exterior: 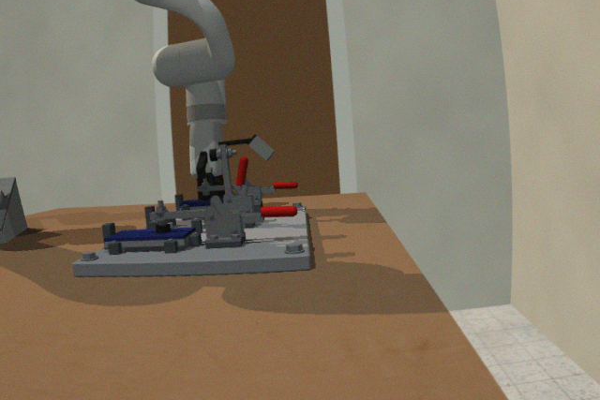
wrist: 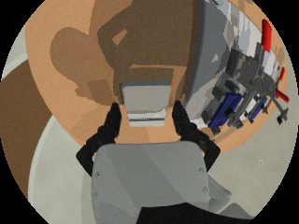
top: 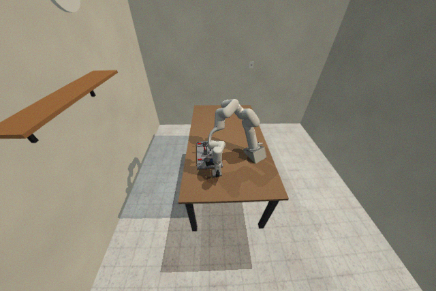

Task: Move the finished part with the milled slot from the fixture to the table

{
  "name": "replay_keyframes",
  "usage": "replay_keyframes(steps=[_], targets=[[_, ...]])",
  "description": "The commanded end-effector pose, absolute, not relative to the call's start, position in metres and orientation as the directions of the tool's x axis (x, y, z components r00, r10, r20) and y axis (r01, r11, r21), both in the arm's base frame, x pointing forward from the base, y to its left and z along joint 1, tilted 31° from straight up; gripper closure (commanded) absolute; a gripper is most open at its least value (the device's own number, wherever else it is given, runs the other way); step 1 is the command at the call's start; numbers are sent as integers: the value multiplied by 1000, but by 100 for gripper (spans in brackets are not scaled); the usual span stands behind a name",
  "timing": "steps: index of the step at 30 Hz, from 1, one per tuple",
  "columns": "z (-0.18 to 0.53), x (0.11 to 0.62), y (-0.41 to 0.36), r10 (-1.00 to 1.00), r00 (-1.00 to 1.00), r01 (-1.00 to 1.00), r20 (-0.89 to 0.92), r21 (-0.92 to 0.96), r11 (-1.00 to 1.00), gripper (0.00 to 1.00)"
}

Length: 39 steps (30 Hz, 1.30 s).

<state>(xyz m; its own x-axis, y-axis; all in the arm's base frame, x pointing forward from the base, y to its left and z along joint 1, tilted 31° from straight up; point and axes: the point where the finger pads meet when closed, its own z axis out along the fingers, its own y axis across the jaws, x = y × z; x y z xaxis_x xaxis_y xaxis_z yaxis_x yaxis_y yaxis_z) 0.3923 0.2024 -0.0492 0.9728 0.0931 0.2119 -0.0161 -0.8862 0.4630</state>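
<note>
In the wrist view the grey finished part (wrist: 145, 101) lies flat on the brown table beside the fixture plate (wrist: 231, 69). My gripper (wrist: 146, 108) is open, with one finger on each side of the part and a small gap at each side. In the exterior view the gripper (exterior: 209, 183) stands low behind the fixture (exterior: 193, 252). Two blue blanks (exterior: 147, 234) (exterior: 193, 202) sit in their nests. Their clamps' red handles (exterior: 278, 212) (exterior: 286, 185) lie level. A third red handle (exterior: 241, 170) stands upright over the empty nest.
The robot base (top: 255, 154) stands on the table to the right of the fixture (top: 205, 155). The table's left edge runs close beside the fixture. A wall shelf (top: 52, 104) hangs far to the left.
</note>
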Motion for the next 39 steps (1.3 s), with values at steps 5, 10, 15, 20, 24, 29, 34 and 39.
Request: replay_keyframes(steps=[5, 10, 15, 20, 24, 29, 34, 39], targets=[[-47, 393, 204, 94, 972, -16, 215, 461, -887, 5], [-45, 392, 206, 94, 972, -16, 215, 461, -887, 5], [-36, 390, 210, 94, 972, -16, 215, 461, -887, 5], [-22, 386, 217, 94, 972, -16, 215, 461, -887, 5], [-8, 382, 225, 94, 972, -16, 215, 461, -887, 5], [3, 379, 231, 94, 972, -16, 215, 461, -887, 5], [20, 375, 240, 94, 972, -16, 215, 461, -887, 5], [32, 372, 246, 94, 972, -16, 215, 461, -887, 5]])
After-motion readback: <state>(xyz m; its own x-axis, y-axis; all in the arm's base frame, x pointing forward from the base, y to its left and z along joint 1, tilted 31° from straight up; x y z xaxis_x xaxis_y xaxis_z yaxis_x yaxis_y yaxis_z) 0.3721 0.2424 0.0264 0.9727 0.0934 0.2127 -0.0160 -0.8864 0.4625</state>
